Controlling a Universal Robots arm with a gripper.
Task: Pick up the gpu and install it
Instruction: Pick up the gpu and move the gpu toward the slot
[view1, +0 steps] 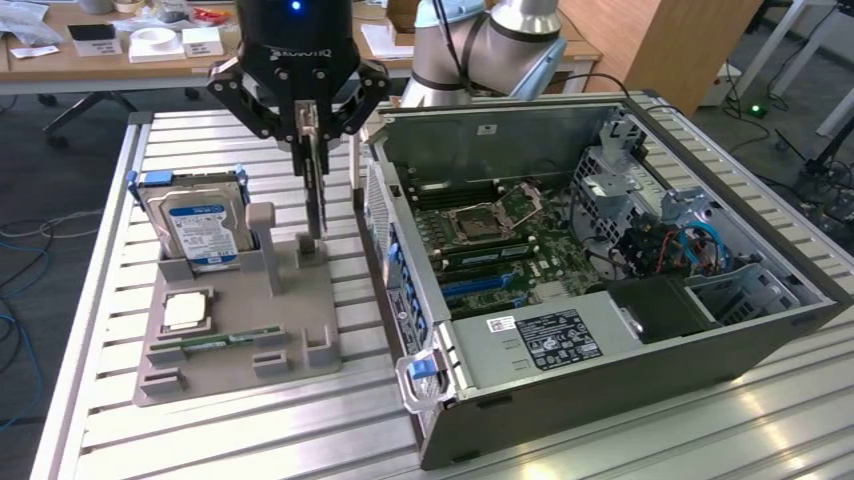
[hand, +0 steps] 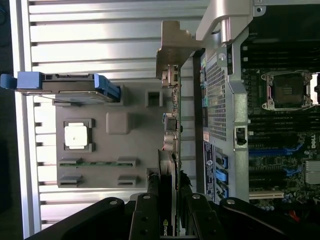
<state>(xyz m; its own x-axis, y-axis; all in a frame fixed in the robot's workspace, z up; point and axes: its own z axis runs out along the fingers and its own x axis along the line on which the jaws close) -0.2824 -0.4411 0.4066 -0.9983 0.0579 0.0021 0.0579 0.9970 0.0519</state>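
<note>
The gripper (view1: 312, 135) clamped the gpu (view1: 315, 195) upright — edge-on over the grey holder (view1: 227, 365), just beside the open computer case (view1: 587, 395).

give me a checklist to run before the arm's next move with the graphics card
1. gripper shut on the graphics card, a finger on each face: ok
2. card hanging upright: ok
3. card's lower edge clear of the grey stand: cannot tell
4. hard drive standing apart from the card: ok
5. computer case open, board exposed: ok
6. blue slots on the board look empty: ok
</note>
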